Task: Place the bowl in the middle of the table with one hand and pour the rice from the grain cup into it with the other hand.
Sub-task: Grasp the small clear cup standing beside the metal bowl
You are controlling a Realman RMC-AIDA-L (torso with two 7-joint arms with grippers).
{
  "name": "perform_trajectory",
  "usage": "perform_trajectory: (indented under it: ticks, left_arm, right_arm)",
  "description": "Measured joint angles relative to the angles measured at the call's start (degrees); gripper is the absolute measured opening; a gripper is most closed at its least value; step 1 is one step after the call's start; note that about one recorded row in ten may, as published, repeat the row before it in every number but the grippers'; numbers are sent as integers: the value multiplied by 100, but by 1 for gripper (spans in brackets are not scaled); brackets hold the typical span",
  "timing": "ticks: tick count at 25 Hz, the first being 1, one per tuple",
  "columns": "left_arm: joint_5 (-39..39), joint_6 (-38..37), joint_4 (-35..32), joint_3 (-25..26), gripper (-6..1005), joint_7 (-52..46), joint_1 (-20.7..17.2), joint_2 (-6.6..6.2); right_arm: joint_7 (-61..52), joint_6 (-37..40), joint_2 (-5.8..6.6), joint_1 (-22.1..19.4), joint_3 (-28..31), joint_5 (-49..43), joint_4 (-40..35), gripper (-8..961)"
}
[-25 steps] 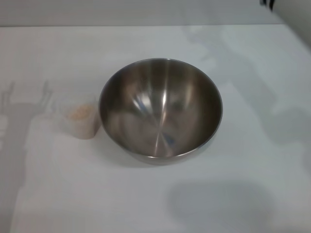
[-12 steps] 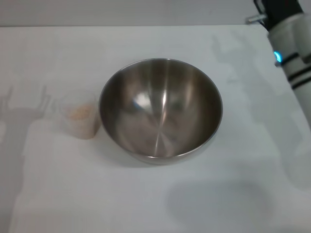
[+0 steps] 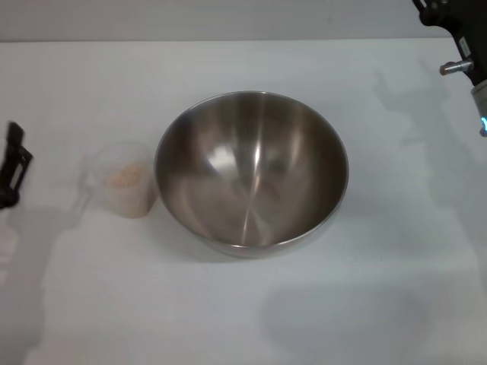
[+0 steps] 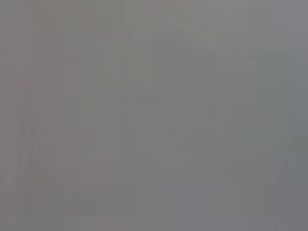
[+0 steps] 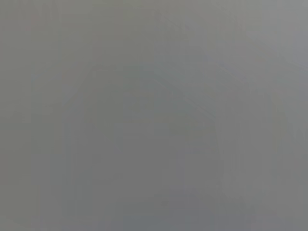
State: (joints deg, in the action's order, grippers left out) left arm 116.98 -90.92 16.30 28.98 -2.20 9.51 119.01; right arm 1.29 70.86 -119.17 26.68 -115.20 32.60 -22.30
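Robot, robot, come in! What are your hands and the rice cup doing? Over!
Left gripper at table's left edge, right gripper far right corner, both holding nothing. Grain cup with rice upright beside bowl. Bowl empty. Nothing in the way.

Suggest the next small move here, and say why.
Probably bring the left gripper in from the table edge toward the cup. The cup stands upright beside the bowl, rice inside, the bowl looks empty, and the right gripper is far off.
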Motion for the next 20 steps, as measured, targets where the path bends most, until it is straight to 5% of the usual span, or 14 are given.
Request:
perform_trajectory:
  ticks: [4,20]
  left_arm:
    - [-17,305,125,-519,860,400,-209,5]
    - [-108,1447,407,-842,859,979,-238,8]
  right_arm:
    - [2,-5,0,13,128,0,88,826]
    - [-358,879,-43,-292,296,-55,638,826]
